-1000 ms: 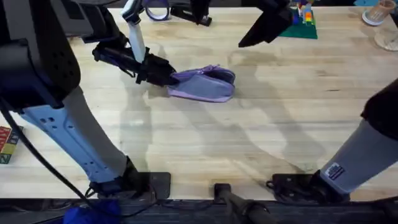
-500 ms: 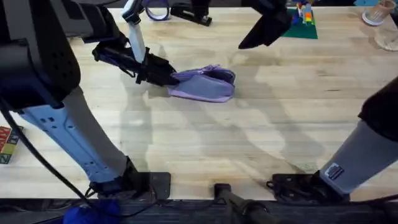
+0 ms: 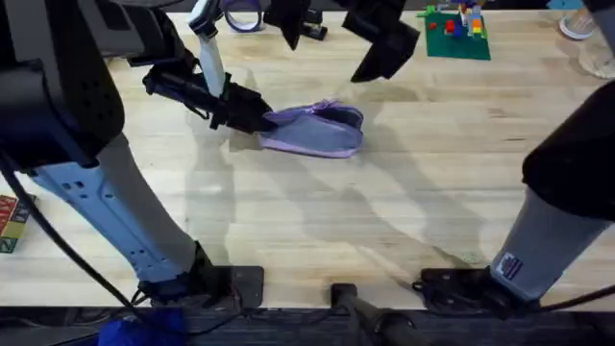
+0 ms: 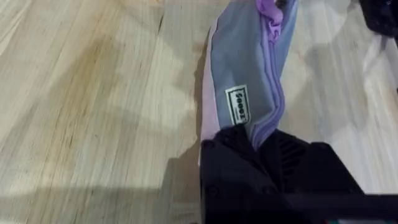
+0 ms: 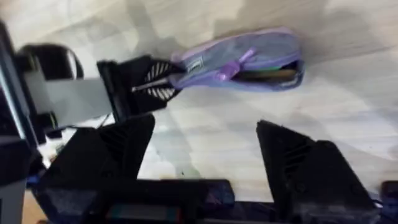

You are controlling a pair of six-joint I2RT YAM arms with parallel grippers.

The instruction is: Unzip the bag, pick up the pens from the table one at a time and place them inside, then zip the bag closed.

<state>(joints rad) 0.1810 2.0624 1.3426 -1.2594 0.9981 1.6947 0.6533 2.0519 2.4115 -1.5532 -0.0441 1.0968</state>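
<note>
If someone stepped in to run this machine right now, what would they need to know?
Left gripper: shut on one end of the lavender pouch, pinning it to the wooden table.
Right gripper: open, empty, hovering above the pouch.
Pouch: zipper open at the far end; a dark pen shows inside.
Done: unzipping, one pen in.
Left: zip it closed; I see no other pens on the table.

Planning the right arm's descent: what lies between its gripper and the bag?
Bare table, as the right wrist view shows: the open right gripper hangs above the bag, whose end the left gripper clamps.
</note>
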